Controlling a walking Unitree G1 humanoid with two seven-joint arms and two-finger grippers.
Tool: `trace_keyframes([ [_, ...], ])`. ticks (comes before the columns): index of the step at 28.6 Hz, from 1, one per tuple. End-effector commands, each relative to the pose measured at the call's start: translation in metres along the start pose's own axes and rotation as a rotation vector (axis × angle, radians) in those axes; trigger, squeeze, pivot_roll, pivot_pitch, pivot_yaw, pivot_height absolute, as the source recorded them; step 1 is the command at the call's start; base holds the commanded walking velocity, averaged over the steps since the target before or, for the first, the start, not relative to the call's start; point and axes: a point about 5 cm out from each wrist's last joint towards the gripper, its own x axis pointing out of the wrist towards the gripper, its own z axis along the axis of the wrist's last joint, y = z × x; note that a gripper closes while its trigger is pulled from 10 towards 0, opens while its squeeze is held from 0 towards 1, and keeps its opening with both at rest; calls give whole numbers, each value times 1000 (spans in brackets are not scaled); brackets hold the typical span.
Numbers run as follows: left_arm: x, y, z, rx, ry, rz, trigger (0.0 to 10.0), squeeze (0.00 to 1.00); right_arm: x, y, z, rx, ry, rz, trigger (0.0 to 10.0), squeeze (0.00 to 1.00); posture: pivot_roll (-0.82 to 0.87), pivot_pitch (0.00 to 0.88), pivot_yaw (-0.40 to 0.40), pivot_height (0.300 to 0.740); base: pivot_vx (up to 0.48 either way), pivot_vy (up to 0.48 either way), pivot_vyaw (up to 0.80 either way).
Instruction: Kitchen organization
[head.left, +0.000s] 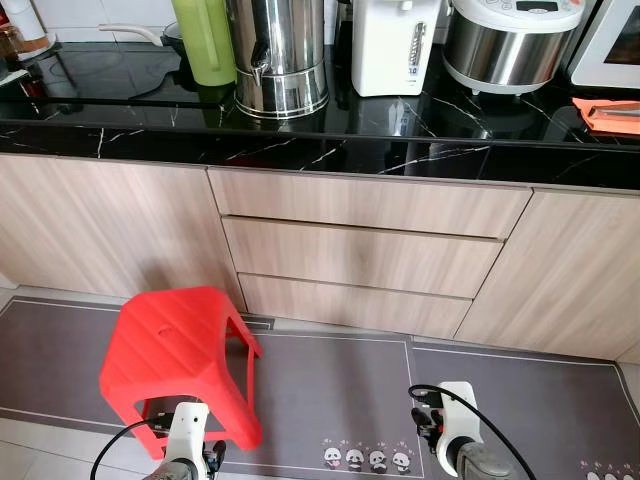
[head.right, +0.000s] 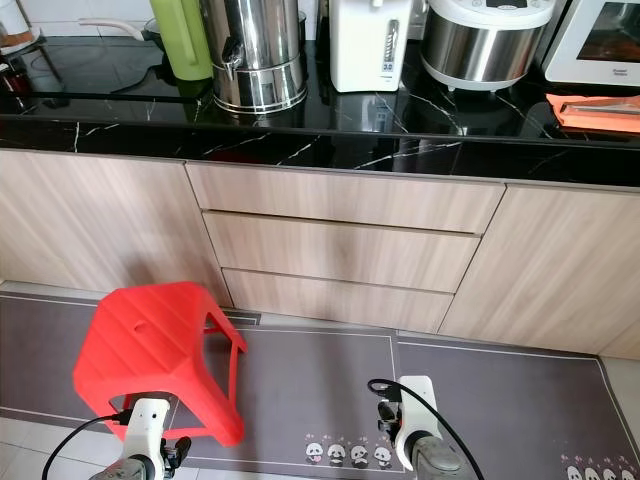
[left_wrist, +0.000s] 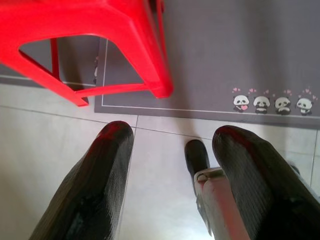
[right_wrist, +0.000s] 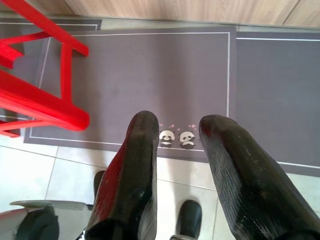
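The black marble surface (head.left: 330, 150) runs across the top of the head views, its front edge a straight glossy lip above pale wood cabinets. Along it stand a green jug (head.left: 204, 40), touching or just beside a steel urn (head.left: 278, 55) with a small tap, then a white water boiler (head.left: 394, 45), a rice cooker (head.left: 512, 42) and the corner of a white oven (head.left: 612, 45) at the far right. An orange cloth (head.left: 607, 115) lies near the front edge on the right. A dark cooktop (head.left: 95, 72) sits at the left end. The appliances stand back from the lip, leaving a bare strip of surface along the front.

Below the lip are three stacked drawers (head.left: 360, 255), all closed, with cabinet doors on either side.

On the floor a grey mat (head.left: 330, 400) with a white border line and small panda prints (head.left: 366, 458) lies along the cabinet base. A red stool (head.left: 180, 355) stands on the mat's left part, its near legs close to the mat's edge; the mat to its right is open.

The left gripper (left_wrist: 170, 170) hangs low over the white floor tiles (left_wrist: 45, 145) just short of the stool, fingers spread wide and holding nothing. The right gripper (right_wrist: 177, 165) hangs over the mat edge near the pandas, fingers likewise apart and empty.
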Motion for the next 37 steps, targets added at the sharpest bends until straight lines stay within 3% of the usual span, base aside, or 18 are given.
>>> trace_keyframes([
  [1, -3, 12, -6, -39, 14, 30, 10000, 0, 0, 4, -3, 9, -4, 7, 10000, 0, 12, 0, 44, 740, 0, 0, 0],
  [7, -5, 19, -10, -98, 25, 50, 10000, 0, -1, 4, -9, -8, 20, 4, 10000, 0, 36, 0, 48, 740, 0, 0, 0],
  [18, -6, 21, -11, -117, 21, 61, 10000, 0, -2, 6, -19, 37, 72, 10, 10000, 0, 38, 0, 47, 740, 0, 0, -726],
  [20, -6, 21, -11, -117, 21, 59, 10000, 0, -3, 6, -21, 54, 75, 8, 10000, 0, 38, 0, 47, 740, 0, 0, -675],
  [22, -6, 20, -11, -88, 26, 49, 10000, 0, -4, 5, -26, 5, 102, 15, 10000, 0, 39, 0, 51, 740, 0, 0, -700],
  [33, -5, 19, -9, -100, 20, 48, 10000, 0, -7, -2, -30, 18, 119, -4, 10000, 0, 41, 0, 51, 740, 0, 0, -718],
  [37, -5, 19, -7, -62, 17, 43, 10000, 0, -8, -3, -31, 23, 121, -8, 10000, 0, 41, 0, 52, 740, 0, 0, -725],
])
